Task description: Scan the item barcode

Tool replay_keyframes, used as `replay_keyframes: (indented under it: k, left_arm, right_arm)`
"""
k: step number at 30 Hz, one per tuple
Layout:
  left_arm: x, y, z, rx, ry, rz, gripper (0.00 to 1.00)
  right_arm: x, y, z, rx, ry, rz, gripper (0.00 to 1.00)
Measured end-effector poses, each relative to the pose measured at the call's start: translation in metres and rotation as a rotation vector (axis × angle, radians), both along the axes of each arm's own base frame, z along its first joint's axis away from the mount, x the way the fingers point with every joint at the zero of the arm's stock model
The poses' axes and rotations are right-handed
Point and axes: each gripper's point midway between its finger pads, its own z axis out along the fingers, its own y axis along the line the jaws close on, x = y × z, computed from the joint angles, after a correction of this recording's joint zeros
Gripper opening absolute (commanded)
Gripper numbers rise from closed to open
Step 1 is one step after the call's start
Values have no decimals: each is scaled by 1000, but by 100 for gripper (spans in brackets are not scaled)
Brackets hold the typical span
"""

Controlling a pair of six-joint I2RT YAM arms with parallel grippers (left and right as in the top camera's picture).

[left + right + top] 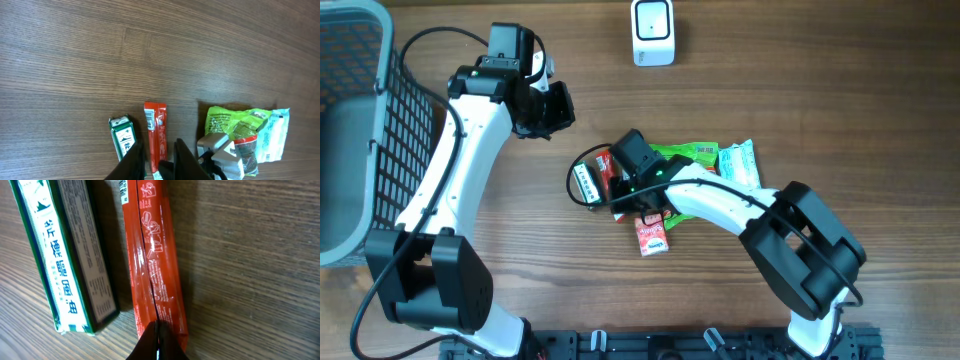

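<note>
A long red sachet (152, 265) lies on the wood next to a green-and-white box (62, 255). My right gripper (157, 342) is shut, its fingertips pinched on the sachet's near end where the centre seam runs in. The left wrist view shows the same red sachet (155, 127) and green box (123, 137) from higher up. My left gripper (159, 150) hangs well above them with a narrow gap and nothing between its fingers; in the overhead view the left gripper (548, 108) sits up and left of the pile. The white scanner (652, 32) stands at the far edge.
A green packet (685, 152), a pale blue-white packet (740, 160) and a small red-and-white pack (653, 237) lie around the right arm. A dark wire basket (405, 110) fills the left side, close behind the left arm.
</note>
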Motion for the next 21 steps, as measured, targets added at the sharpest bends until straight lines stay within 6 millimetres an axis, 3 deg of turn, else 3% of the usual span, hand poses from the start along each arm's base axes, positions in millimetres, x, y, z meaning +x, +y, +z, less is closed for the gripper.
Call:
replay_keyframes:
  k: [2, 4, 6, 8, 9, 15, 19, 21]
  left_arm:
    - [1, 3, 0, 15, -4, 11, 32]
    - [2, 6, -1, 32, -8, 17, 37]
    - [4, 12, -2, 63, -12, 30, 56]
    - [5, 19, -3, 102, -16, 48, 78]
    - [5, 23, -4, 127, -19, 52, 100]
    - [7, 44, -5, 240, -29, 99, 100]
    - [7, 47, -5, 259, -29, 106, 100]
    - [7, 48, -5, 264, -30, 107, 100]
  right_arm:
    - [3, -8, 7, -30, -26, 1, 8]
    - [12, -11, 26, -16, -91, 24, 18]
    - [19, -12, 56, 15, -177, 75, 30]
    - [16, -14, 76, 20, -219, 120, 34]
    - [14, -16, 84, 22, -232, 134, 35]
    - [-7, -35, 75, -60, -151, 176, 38]
    - [-30, -56, 64, -144, -46, 194, 54]
    - [-37, -64, 61, -171, -13, 202, 55]
